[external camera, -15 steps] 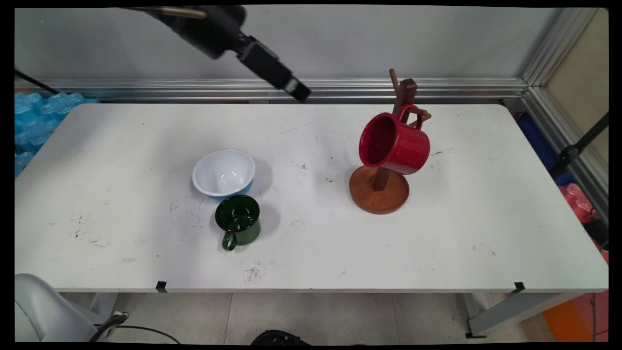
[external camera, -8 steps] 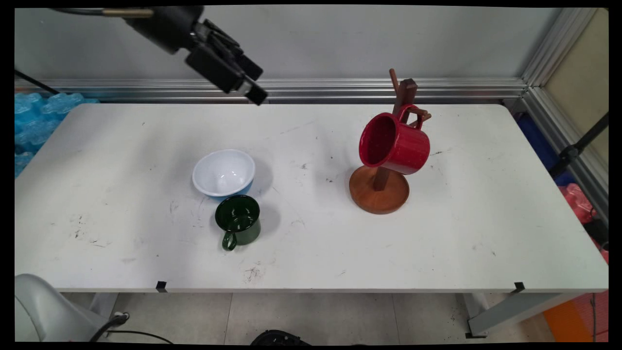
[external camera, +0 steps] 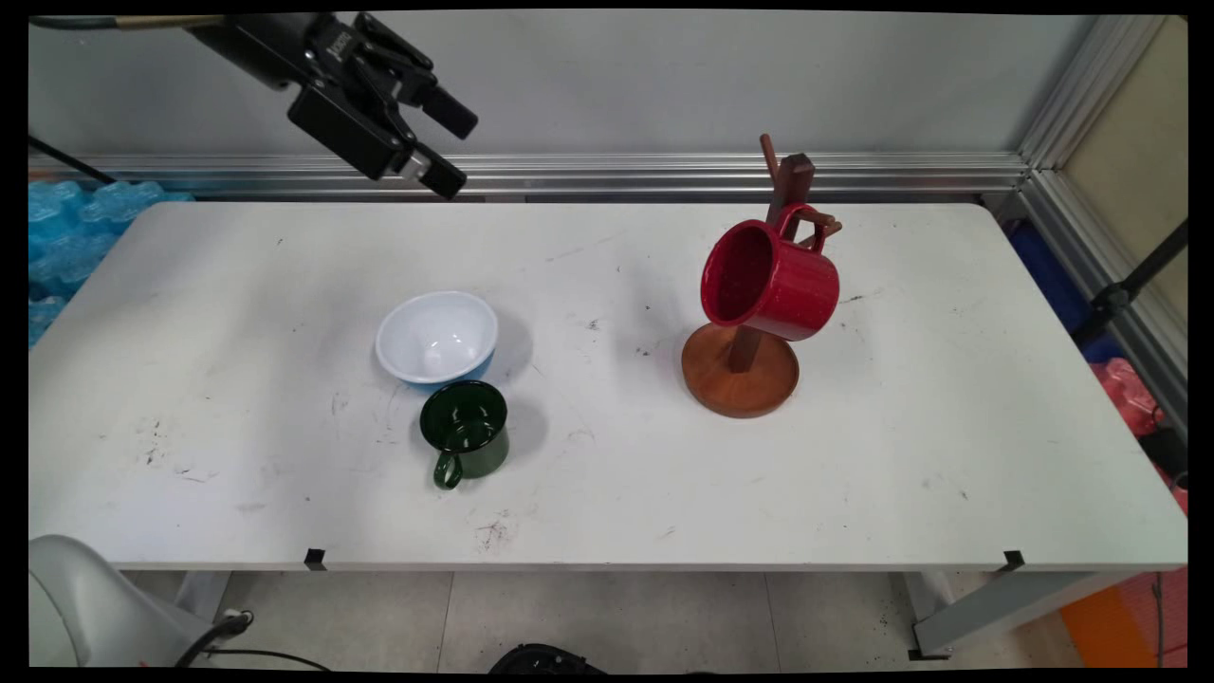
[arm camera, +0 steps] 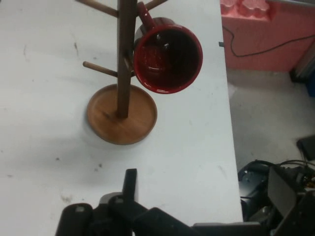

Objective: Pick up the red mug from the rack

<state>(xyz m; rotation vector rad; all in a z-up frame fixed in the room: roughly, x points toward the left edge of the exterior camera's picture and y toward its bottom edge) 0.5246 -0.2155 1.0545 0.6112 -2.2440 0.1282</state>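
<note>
Jaws (external camera: 453, 151) parted, holding nothing, high over table (external camera: 607, 493) rear-left. Red mug (external camera: 770, 281) hangs on wooden rack (external camera: 742, 372); keep clear.

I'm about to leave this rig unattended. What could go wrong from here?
1. The red mug hangs tilted by its handle on one peg of the rack; a bump might unhook it.
2. The green mug sits right against the bowl, so moving one could shift the other.
</note>
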